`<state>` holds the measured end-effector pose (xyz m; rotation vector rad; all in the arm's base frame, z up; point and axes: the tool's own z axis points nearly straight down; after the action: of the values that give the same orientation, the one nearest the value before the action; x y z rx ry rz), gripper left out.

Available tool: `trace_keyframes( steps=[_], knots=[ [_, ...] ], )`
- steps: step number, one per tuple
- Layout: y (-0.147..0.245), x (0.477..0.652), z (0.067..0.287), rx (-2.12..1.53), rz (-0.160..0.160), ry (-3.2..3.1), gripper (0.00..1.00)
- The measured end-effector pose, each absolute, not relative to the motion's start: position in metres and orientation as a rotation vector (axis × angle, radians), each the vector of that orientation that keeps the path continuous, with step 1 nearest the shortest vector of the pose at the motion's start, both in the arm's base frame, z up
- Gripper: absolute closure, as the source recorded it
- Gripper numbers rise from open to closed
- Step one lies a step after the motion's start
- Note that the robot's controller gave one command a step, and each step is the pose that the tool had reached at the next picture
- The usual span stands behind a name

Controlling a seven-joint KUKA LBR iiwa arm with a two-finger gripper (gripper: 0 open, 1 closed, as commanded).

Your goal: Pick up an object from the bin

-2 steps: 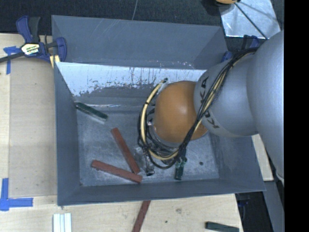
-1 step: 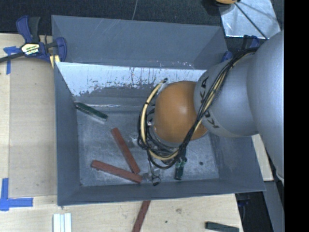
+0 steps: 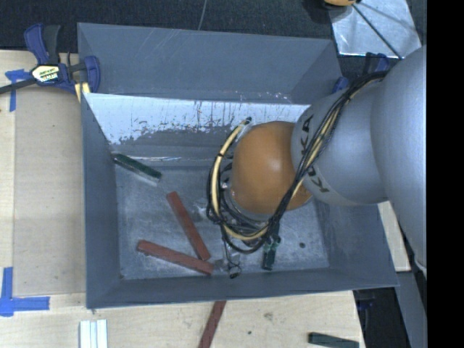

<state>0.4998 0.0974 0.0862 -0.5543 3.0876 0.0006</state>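
My gripper [image 3: 250, 261] hangs below the orange cover, low in the bin near its front wall, and looks open with nothing seen between its fingers. Its left fingertip [image 3: 232, 267] is right by the right end of a flat reddish-brown stick [image 3: 174, 257] lying along the front of the floor. A second reddish-brown stick [image 3: 188, 225] lies slanted just above it, with its lower end close to the gripper. A dark green pen-like piece [image 3: 138, 167] rests at the back left corner, far from the gripper.
The arm and its orange cover with looped cables hang over the right half of the bin and hide the floor beneath. The bin's sloped walls close in on all sides.
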Motion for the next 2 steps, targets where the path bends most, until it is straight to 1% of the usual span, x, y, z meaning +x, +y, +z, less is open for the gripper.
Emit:
trace_keyframes(
  steps=[1,2],
  knots=[
    [0.111,0.504,0.082,-0.639,-0.003,3.070,0.00],
    [0.166,0.492,0.073,-0.736,-0.003,3.051,0.00]
  ],
)
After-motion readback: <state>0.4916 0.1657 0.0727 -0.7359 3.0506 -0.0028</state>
